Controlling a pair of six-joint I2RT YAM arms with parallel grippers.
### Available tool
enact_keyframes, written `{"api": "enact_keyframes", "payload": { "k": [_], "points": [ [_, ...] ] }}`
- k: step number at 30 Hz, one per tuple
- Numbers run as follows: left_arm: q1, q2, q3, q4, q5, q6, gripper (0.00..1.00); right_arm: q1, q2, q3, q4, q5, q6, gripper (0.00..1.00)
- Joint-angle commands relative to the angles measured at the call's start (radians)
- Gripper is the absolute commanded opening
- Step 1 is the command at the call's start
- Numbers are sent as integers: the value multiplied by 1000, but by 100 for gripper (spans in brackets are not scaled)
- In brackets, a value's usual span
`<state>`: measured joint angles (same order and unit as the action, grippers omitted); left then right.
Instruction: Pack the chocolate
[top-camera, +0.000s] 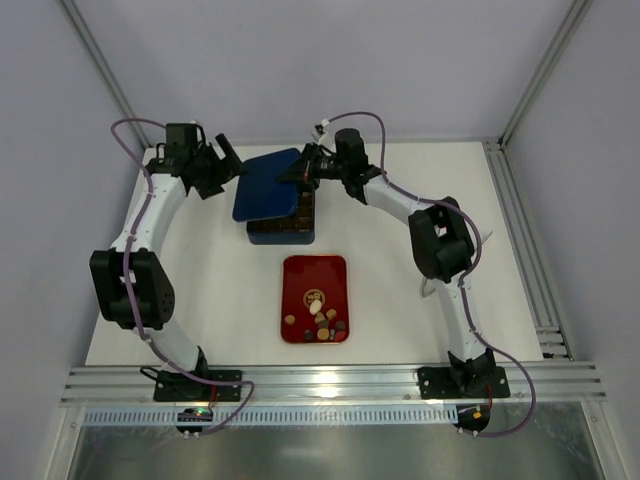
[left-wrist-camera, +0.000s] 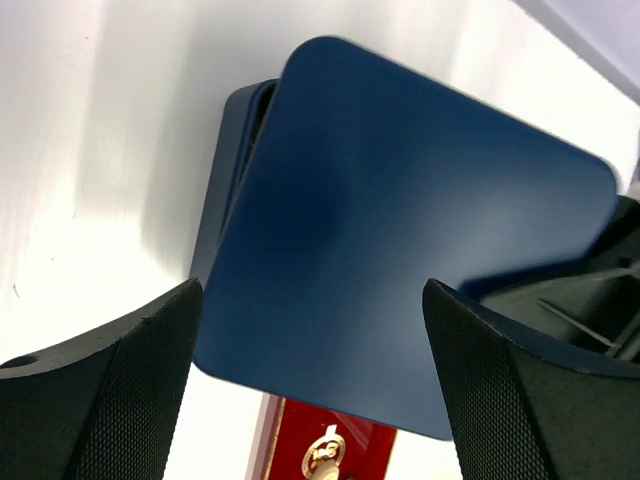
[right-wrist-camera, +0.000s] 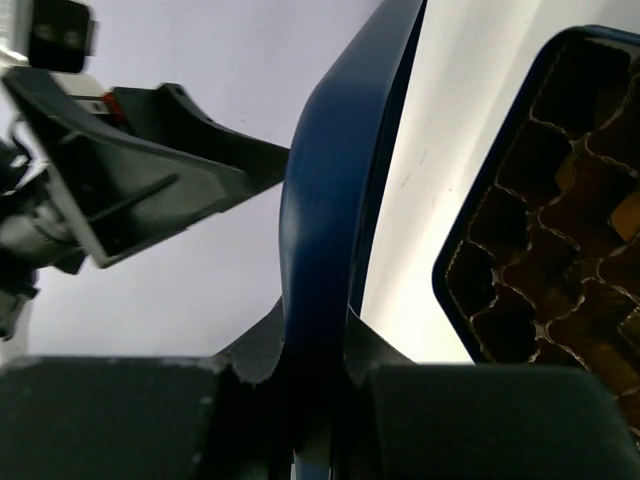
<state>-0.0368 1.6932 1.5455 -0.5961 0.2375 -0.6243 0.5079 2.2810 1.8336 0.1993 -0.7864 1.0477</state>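
Right end effector (right-wrist-camera: 318, 345) pinches lid (top-camera: 268, 185) above box (top-camera: 282, 233), left end effector (left-wrist-camera: 312, 290) splayed at its 10 o'clock, chocolate (top-camera: 322, 322) at 5.

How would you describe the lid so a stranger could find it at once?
On the white table, look past the red tray to the dark blue box. The lid is the flat blue square tilted over it, pinched at one edge by the right claw. Unlike the box, it shows no brown grid.

right tool (right-wrist-camera: 314, 365) gripping blue lid (right-wrist-camera: 325, 200), box (right-wrist-camera: 440, 272) beside
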Motion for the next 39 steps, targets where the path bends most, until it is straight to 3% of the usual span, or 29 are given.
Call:
{"api": "enact_keyframes", "payload": {
  "k": [1, 9, 19, 39],
  "points": [
    [6, 39, -15, 5, -27, 26, 88, -19, -3, 6, 204, -63, 135, 4],
    [5, 105, -18, 27, -41, 35, 88, -43, 57, -7, 267, -105, 190, 4],
    [5, 123, -77, 131, 43, 23, 88, -51, 130, 32, 250, -148, 182, 4],
    [-12, 155, -147, 206, 89, 12, 87, -78, 147, -53, 287, -151, 186, 6]
  ]
}}
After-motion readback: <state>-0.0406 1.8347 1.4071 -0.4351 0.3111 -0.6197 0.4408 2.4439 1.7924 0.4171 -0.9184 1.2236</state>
